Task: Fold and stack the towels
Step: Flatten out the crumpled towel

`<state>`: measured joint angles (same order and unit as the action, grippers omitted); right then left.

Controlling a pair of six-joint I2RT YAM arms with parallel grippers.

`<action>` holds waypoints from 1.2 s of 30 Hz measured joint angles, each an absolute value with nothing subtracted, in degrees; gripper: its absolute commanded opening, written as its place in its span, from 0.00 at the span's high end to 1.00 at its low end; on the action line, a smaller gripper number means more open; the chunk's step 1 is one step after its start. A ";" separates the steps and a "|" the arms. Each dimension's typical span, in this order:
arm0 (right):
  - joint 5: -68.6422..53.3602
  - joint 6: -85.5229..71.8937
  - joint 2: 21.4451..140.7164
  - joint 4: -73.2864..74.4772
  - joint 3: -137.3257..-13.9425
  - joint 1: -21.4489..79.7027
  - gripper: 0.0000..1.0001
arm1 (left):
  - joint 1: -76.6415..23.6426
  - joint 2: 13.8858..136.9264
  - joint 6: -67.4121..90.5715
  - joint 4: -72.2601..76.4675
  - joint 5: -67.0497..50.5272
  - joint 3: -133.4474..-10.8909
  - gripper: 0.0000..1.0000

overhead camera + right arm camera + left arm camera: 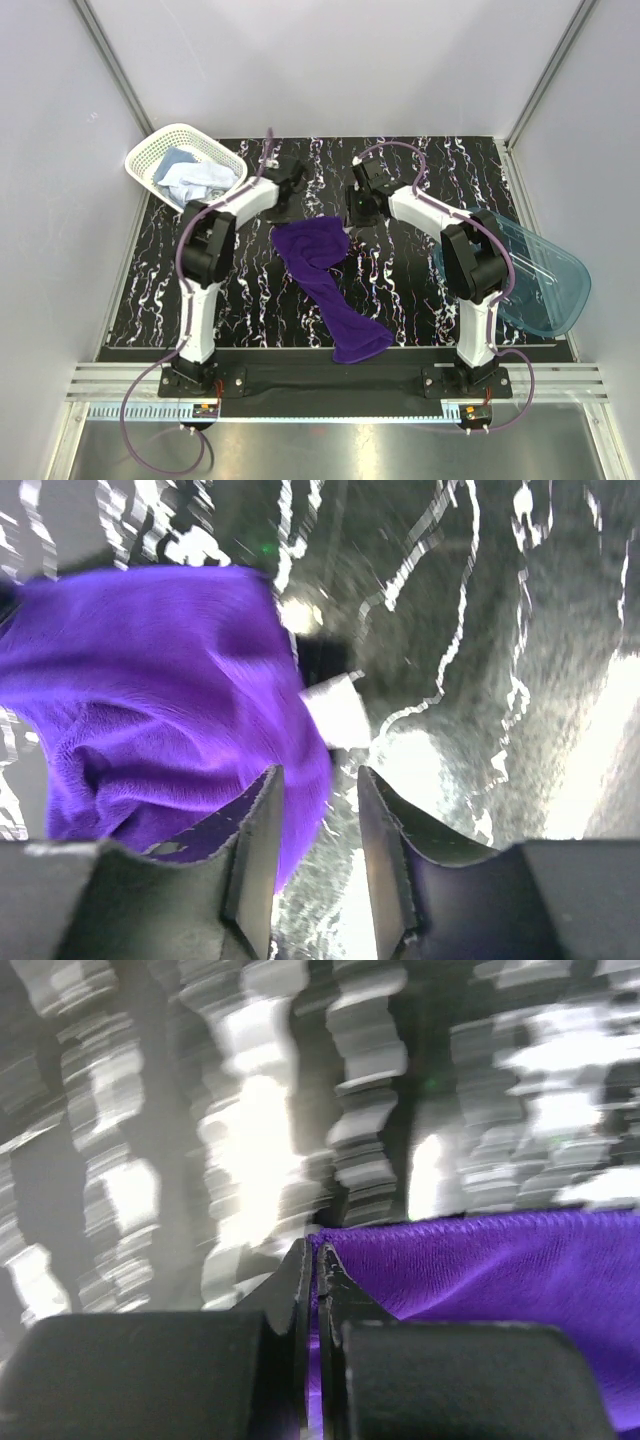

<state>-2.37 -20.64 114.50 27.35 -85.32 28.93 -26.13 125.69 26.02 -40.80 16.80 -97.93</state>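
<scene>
Purple towel [320, 275]: rumpled strip from tabletop [250, 290] centre to near edge. Left claw [312, 1250] pressed together on its far corner; right claw [318, 772] spread at its far edge. Tabletop shows both sides.

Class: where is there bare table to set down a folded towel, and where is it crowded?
Free: between left arm and purple towel; between towel and right arm. Crowded: far-left corner with the basket, right edge with the blue tub.
</scene>
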 measured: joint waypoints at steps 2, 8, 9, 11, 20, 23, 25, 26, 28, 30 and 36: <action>-2.68 -20.51 114.43 26.87 -86.26 28.91 0.55 | -23.22 122.17 26.72 -42.41 17.47 -94.08 1.00; -5.65 -20.53 114.39 25.76 -86.46 28.88 0.55 | -15.53 113.36 27.49 -43.79 19.00 -88.60 1.00; -6.72 -20.56 114.52 25.02 -86.46 28.86 0.55 | -15.38 112.62 27.49 -43.40 18.98 -87.85 1.00; -9.58 -20.53 115.37 23.33 -87.02 28.86 0.52 | -15.70 111.98 27.46 -42.87 18.90 -86.37 1.00; -22.39 -21.74 125.62 16.34 -92.44 28.86 0.50 | -16.56 111.92 27.00 -42.37 18.06 -83.77 1.00; -23.35 -22.28 128.07 16.32 -94.04 28.84 0.84 | -16.45 111.79 26.85 -42.06 16.34 -83.77 1.00; -23.09 -22.55 128.44 16.69 -94.19 28.77 0.95 | -16.43 111.44 26.85 -41.54 14.04 -83.77 1.00; -22.87 -22.68 128.44 17.06 -94.19 28.73 0.98 | -16.45 111.18 26.89 -41.47 12.88 -83.92 1.00; -20.95 -22.65 127.96 18.68 -94.45 28.45 1.00 | -16.47 110.63 27.09 -41.45 10.31 -84.64 1.00; -18.22 -22.39 126.41 22.52 -94.48 27.75 1.00 | -16.84 109.65 27.53 -41.60 8.47 -85.93 1.00; -12.75 -21.69 113.73 30.33 -91.85 25.87 0.89 | -20.16 105.89 29.30 -43.81 8.93 -89.56 1.00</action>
<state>-12.75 -21.69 113.73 30.33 -91.85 25.87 -20.16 105.89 29.30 -43.81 8.93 -89.56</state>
